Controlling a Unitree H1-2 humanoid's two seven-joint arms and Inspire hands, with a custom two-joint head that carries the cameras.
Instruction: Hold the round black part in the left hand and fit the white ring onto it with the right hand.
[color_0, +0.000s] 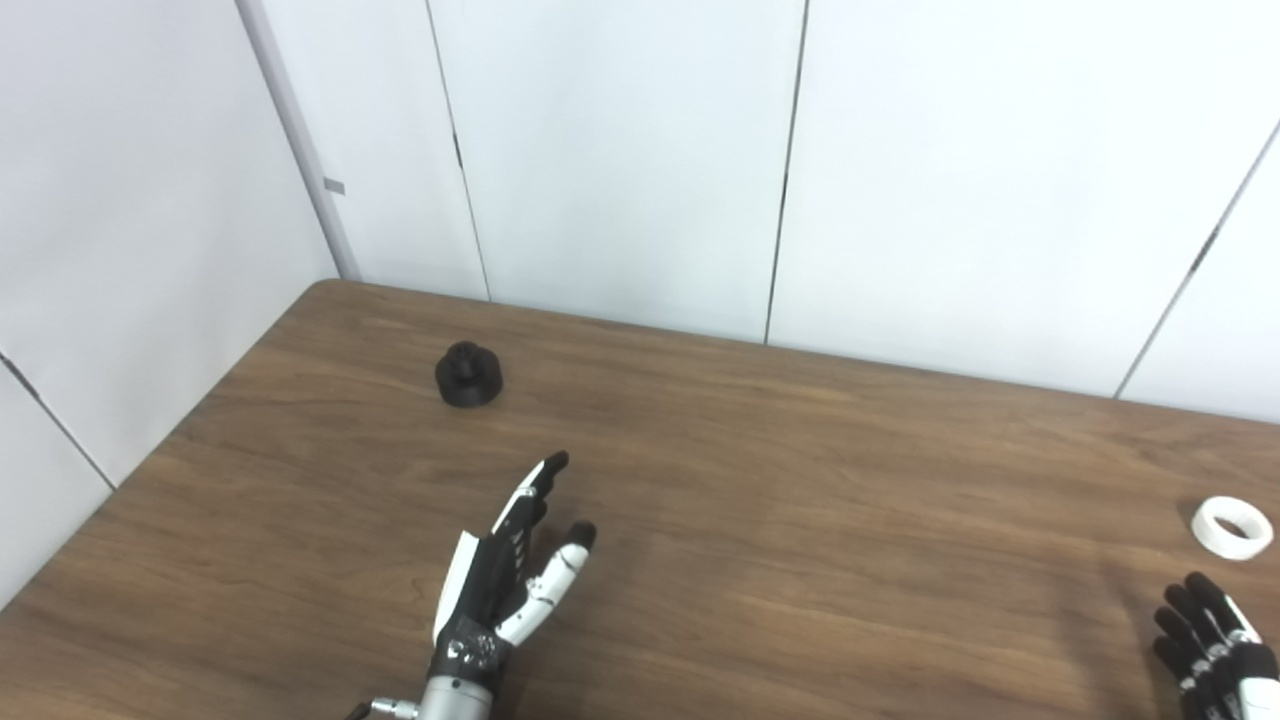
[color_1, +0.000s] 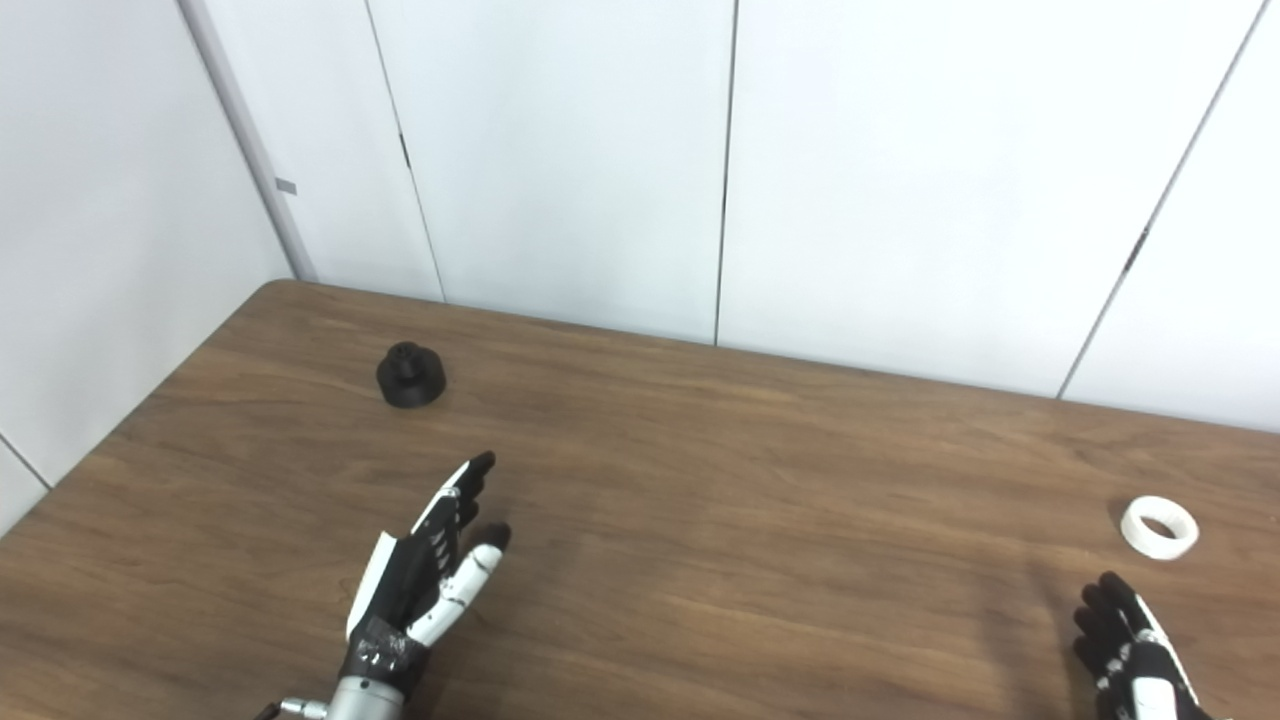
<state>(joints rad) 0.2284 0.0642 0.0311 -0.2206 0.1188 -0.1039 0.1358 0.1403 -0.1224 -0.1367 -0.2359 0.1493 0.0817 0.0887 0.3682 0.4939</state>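
Wooden table (color_0: 750, 520) bearing everything, nothing assembled yet. Left hand (color_0: 510, 570) hovering near table's front edge, fingers spread, holding nothing. Right hand (color_1: 1130, 650) waiting at table's front right corner, fingers apart, empty. Round black part (color_0: 468, 374) sitting toward table's far left. White ring (color_1: 1159, 527) lying near table's right edge. Both grasps and fitting remaining.

Round part (color_0: 468, 375): on the surface (color_0: 760, 480), far left, toward the back edge, near the wall panels (color_0: 620, 150).
Ring (color_0: 1232, 527): on the surface, far right, nearer the front, well apart from the round part.
Left hand (color_0: 505, 565): front left, before the round part, apart from it.
Right hand (color_1: 1130, 645): front right corner, just before the ring, not touching.
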